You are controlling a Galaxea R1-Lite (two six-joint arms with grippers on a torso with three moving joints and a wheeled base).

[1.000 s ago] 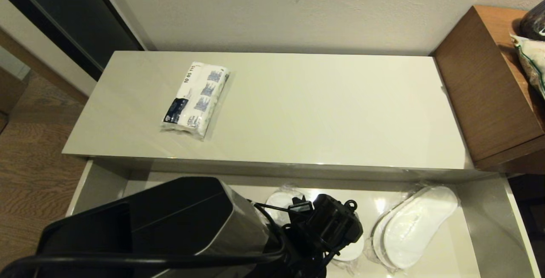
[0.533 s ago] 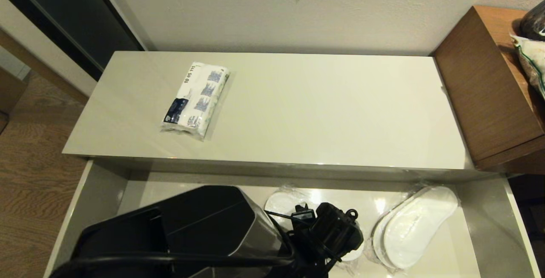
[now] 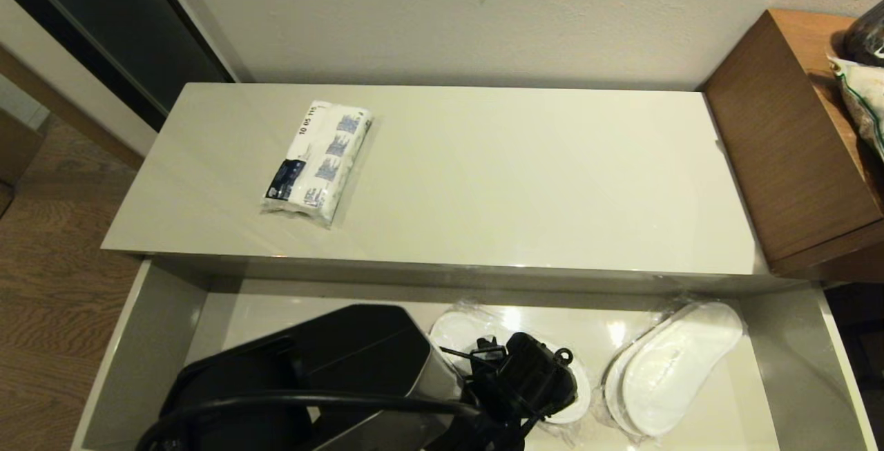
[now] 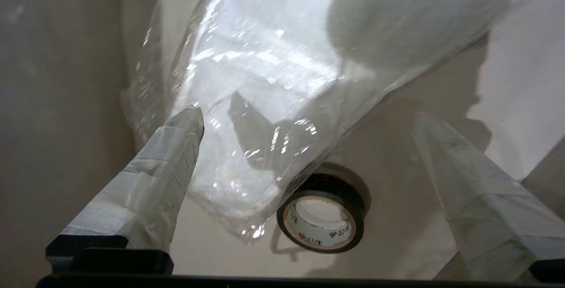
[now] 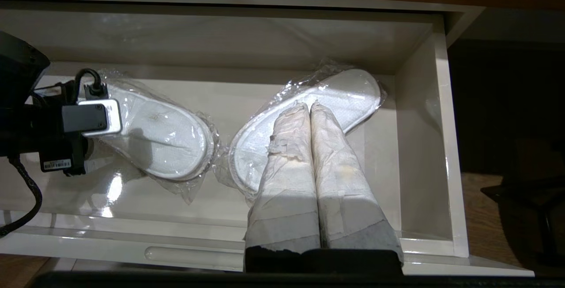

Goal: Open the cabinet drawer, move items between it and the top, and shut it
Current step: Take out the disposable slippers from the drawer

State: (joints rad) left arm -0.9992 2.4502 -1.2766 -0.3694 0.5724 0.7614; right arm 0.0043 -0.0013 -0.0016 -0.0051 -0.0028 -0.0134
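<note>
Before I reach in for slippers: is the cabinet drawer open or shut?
Open. The cabinet drawer is pulled out in front of the top, showing two wrapped slipper packs on its floor, with the left gripper over one.

Brown wood-grain unit (image 3: 787, 140) at far right, holding a dark bag (image 3: 867, 36) and a pale bag with green edging (image 3: 863, 106). Wooden floor (image 3: 48, 251) at left. Black tape roll (image 4: 324, 215), lying flat.

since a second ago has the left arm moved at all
Yes. The left gripper has sunk lower into the cabinet drawer, nearer its front, judged against the tissue packet.
</note>
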